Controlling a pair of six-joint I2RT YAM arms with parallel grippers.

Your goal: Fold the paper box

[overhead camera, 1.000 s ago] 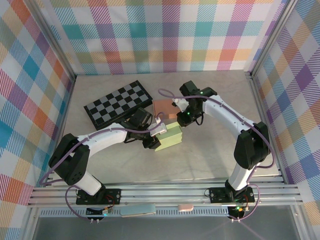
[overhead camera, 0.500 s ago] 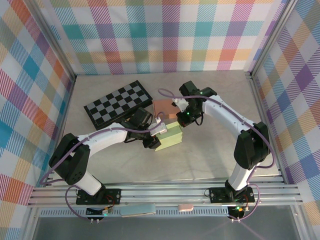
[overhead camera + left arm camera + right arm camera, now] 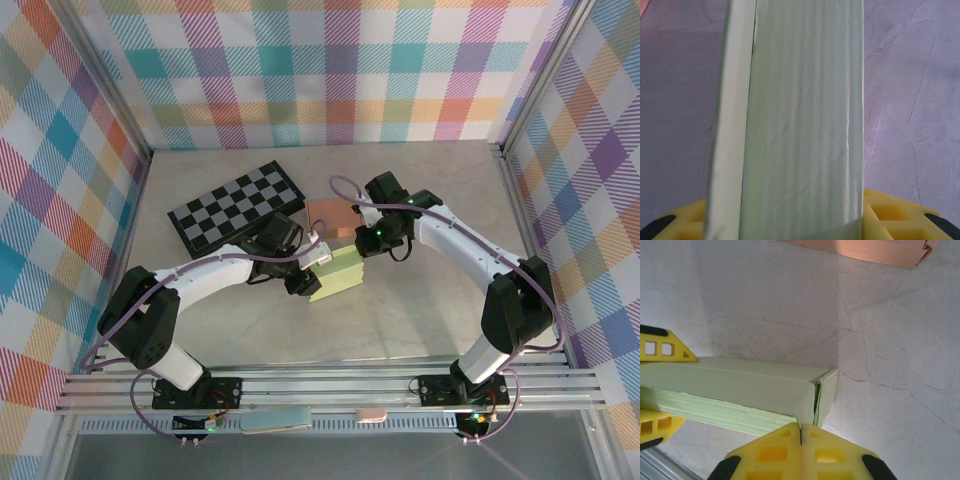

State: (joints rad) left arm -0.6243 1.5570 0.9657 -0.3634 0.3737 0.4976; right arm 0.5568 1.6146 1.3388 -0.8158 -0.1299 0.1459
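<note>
Evenly pale green oblong paper box (image 3: 337, 273)

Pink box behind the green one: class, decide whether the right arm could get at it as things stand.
Probably yes. The right gripper, shut at the end of the green box, has the pink box close beside it, with bare table between them. It would have to open first.

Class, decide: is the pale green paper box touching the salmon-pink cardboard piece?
Apart. The right wrist view shows a plain strip of grey table between the pale green paper box and the salmon-pink cardboard piece.
</note>
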